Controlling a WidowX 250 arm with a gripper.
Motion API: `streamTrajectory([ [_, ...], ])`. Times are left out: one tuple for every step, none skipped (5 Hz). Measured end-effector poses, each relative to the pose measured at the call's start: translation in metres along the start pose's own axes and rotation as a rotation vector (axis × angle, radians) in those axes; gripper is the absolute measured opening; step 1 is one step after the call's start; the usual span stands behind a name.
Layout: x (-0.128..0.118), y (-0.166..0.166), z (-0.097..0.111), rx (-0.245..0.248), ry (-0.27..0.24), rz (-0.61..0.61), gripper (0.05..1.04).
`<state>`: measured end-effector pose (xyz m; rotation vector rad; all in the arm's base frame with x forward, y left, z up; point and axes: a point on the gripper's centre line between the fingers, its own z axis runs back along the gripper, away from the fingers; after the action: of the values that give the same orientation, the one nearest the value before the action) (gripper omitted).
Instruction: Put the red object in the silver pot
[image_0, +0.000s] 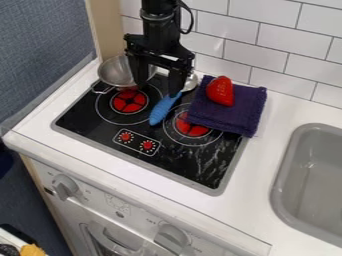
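My gripper (159, 91), upper left, gapes empty; low rightward swing may snag blue handle (164, 108); off-centre pinch may roll red object (220, 91).

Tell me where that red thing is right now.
In the camera view, the red object sits on the folded purple cloth, right of the blue-handled utensil and near the tiled wall.

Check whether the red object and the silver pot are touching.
Apart. The camera view shows the red object resting on the purple cloth, with the open gripper between it and the silver pot in the picture.
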<state>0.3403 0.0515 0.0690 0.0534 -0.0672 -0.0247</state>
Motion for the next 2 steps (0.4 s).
streamTrajectory([
  [-0.002, -0.002, -0.010, -0.012, 0.026, 0.002, 0.999],
  [0.019, -0.025, 0.002, -0.037, -0.037, -0.073, 0.999],
])
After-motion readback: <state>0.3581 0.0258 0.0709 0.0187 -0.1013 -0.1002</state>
